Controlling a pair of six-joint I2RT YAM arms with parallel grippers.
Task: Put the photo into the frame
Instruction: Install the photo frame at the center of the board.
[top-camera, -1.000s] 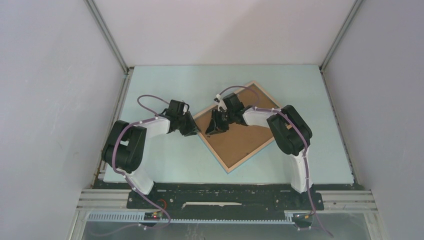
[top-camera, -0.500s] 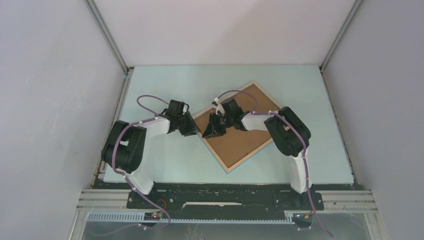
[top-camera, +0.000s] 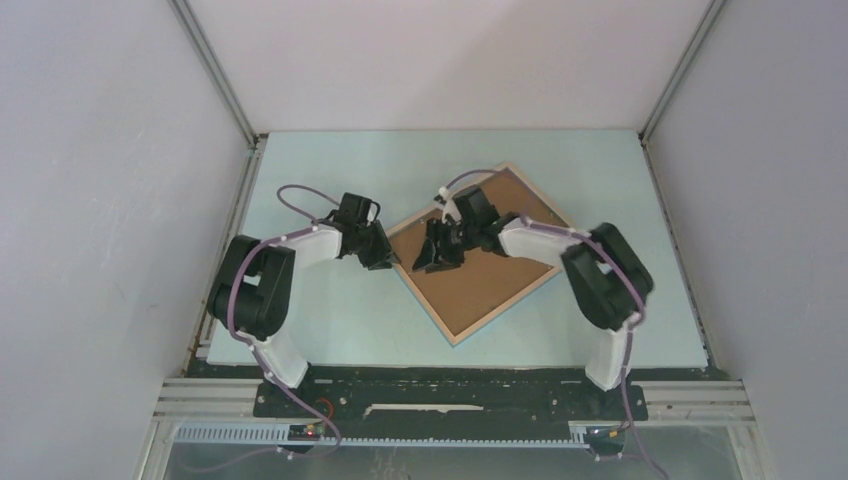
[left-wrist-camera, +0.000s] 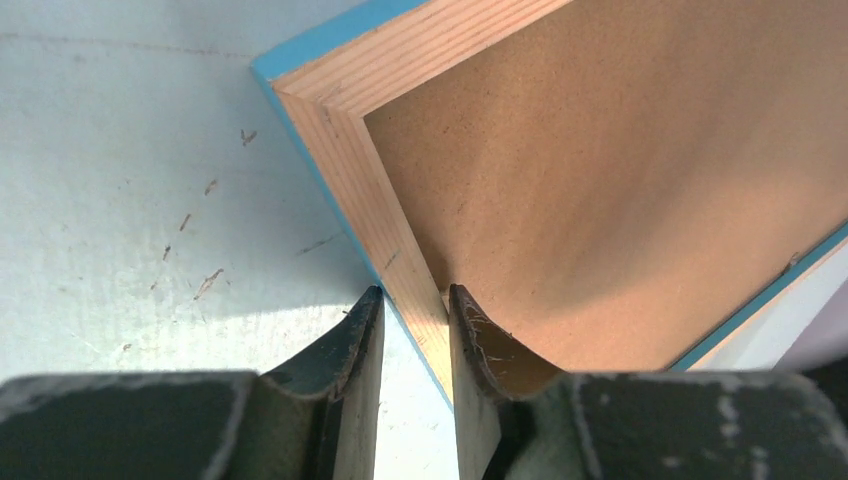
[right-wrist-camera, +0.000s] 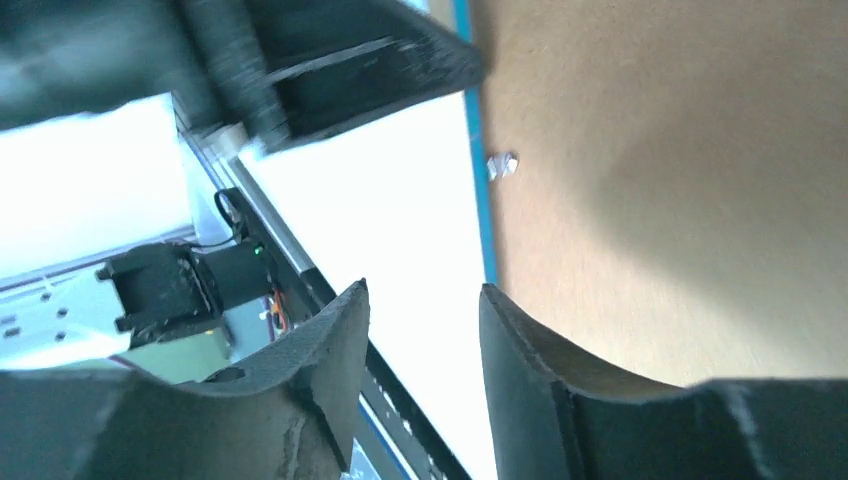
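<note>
frame (left-wrist-camera: 335, 140) lies back-up | left gripper (left-wrist-camera: 412, 300) clamps rail at its 9 o'clock corner | right gripper (right-wrist-camera: 422, 300), jaws parted, above backing board (right-wrist-camera: 660, 200)

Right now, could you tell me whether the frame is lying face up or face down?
Face down: the frame shows its light wood back and the brown backing board upward, with blue showing only along its edges.

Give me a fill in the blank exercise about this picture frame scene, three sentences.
1. The frame lies with its ____ facing up.
2. The left gripper clamps the frame's wooden rail near a ____.
3. The right gripper hangs over the brown backing board with ____ between its jaws.
Missing words: back, corner, nothing.
</note>
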